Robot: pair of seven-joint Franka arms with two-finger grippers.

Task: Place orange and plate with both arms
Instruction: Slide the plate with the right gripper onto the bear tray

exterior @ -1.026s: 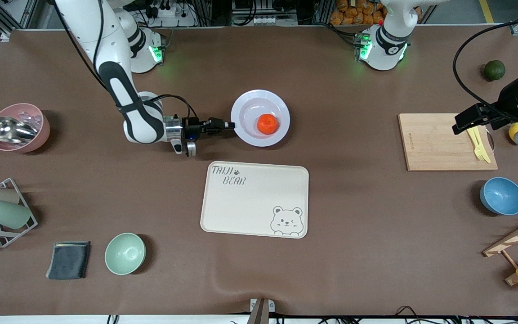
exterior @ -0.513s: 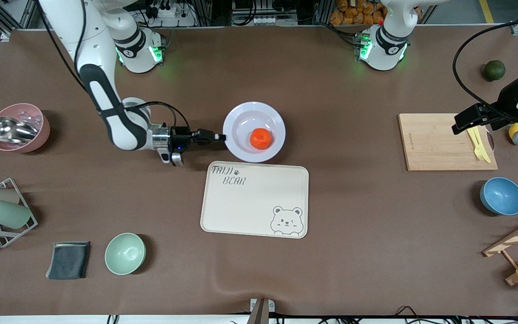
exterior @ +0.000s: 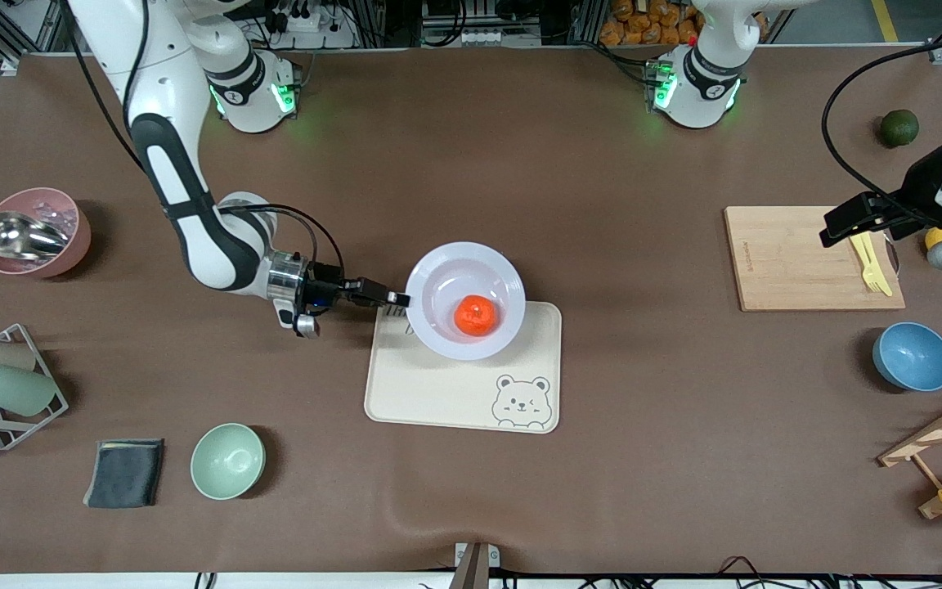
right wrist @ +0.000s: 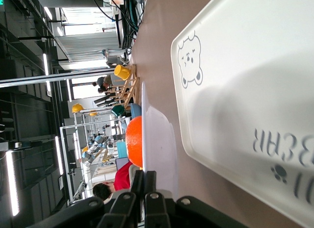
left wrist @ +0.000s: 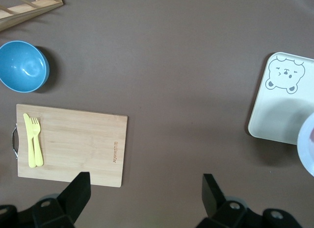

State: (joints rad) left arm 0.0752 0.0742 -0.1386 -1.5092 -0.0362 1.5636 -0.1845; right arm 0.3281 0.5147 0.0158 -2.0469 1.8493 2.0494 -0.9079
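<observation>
Right gripper clamping the rim of the plate, carrying the orange over the tray, left gripper waiting spread apart above the cutting board

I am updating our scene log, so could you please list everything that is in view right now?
plate: 1, pale lavender-white, held by its rim above the tray
orange: 1, orange-red, in the plate
tray: 1, cream, bear drawing, mid-table
cutting board: 1, wooden, toward the left arm's end
fork: 1, yellow, on the cutting board
blue bowl: 1, nearer the camera than the board
green bowl: 1, mint, beside the cloth
cloth: 1, dark grey, folded
pink bowl: 1, holds a metal scoop
dark green fruit: 1, near the table's corner
right hand: shut on the plate's rim
left hand: open, over the cutting board's edge, waiting
</observation>
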